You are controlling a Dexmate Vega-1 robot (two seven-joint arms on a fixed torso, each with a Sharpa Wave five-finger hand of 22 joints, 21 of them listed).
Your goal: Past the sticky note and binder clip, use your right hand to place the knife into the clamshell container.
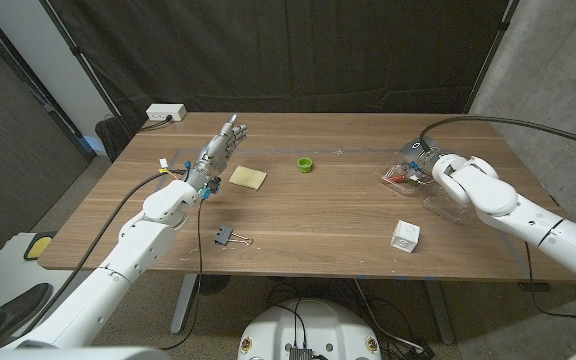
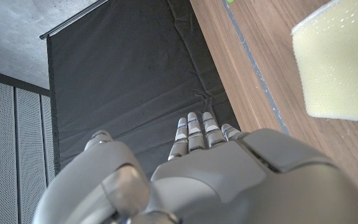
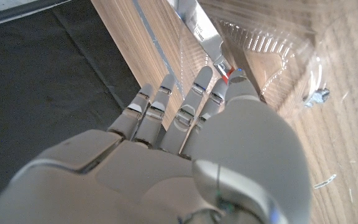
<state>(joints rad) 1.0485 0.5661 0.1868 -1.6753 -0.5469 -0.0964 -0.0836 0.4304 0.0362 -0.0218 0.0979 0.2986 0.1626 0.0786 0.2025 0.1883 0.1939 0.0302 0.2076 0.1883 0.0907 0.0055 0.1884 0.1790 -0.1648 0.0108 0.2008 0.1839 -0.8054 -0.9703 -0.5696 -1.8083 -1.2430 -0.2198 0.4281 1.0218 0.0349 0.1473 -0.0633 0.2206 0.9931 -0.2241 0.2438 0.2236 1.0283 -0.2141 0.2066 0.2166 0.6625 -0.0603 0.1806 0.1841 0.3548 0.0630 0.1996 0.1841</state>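
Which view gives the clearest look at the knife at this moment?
The right wrist view: the knife lies just past the right hand's fingertips, its blade plain, beside the clear clamshell container. In the head view it is a small reddish speck at the container. The left wrist view faces the curtain.

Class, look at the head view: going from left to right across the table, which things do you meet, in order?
Power strip → left hand → sticky note → green cap → white cube. The binder clip and the clamshell with the right hand overlap others in the order, so they are left out.
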